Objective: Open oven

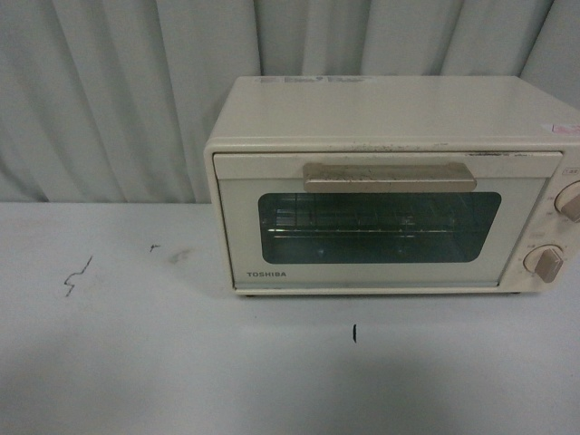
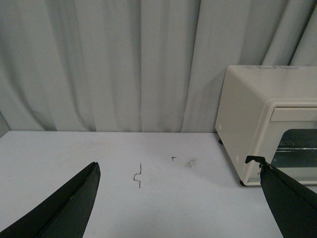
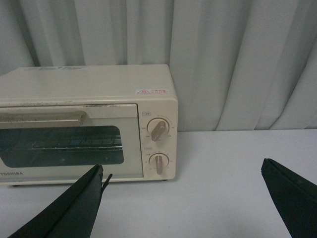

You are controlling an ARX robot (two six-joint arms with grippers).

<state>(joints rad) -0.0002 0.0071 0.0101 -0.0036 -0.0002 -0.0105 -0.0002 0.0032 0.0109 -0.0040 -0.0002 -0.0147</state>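
Observation:
The cream-white TOSHIBA oven (image 1: pixel 390 181) stands on the table at centre right, its door shut. A beige bar handle (image 1: pixel 390 177) runs across the top of the door above the dark glass window (image 1: pixel 379 227), behind which a wire rack shows. Two round knobs (image 3: pixel 158 146) sit on the oven's right side. Neither arm shows in the front view. My left gripper (image 2: pixel 181 176) is open, wide apart, over bare table to the left of the oven (image 2: pixel 267 129). My right gripper (image 3: pixel 182 176) is open too, in front of the oven (image 3: pixel 89 124) near its knob end. Nothing is between either pair of fingers.
The white table (image 1: pixel 181 362) carries small pen marks (image 1: pixel 77 276) at the left and one (image 1: pixel 354 333) in front of the oven. A pale pleated curtain (image 1: pixel 118 91) hangs close behind the oven and the table.

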